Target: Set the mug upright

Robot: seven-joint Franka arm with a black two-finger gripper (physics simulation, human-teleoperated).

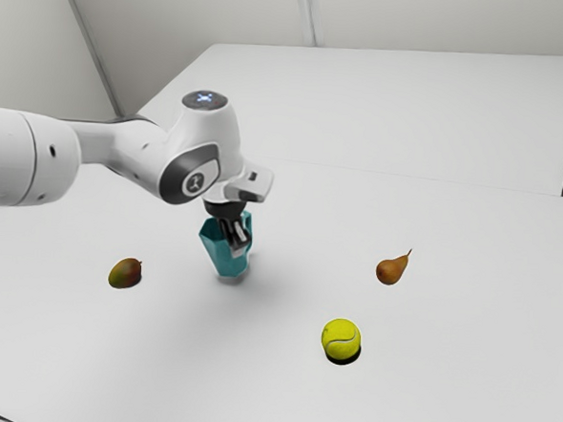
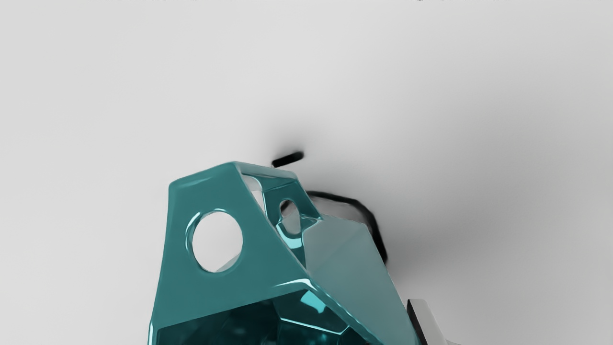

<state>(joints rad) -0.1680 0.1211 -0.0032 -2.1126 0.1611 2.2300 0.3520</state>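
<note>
My gripper (image 1: 235, 235) is low at the teal mug (image 1: 223, 257), overlapping its upper part. The faceted mug stands mouth up with a slight lean and its narrower base down; whether the base rests flat on the table I cannot tell. In the wrist view the mug (image 2: 201, 292) shows its dark mouth close to the hand and a handle side with a round hole. Part of the gripper (image 2: 424, 322) lies along the outside of the mug's wall. The mug hides the rest, so its grip cannot be made out.
On the white table (image 1: 441, 106) a red-green mango (image 1: 126, 273) lies toward the exterior view's left of the mug. A yellow tennis ball (image 1: 341, 339) and a brown pear (image 1: 391, 269) lie toward the exterior view's right, well apart from the mug.
</note>
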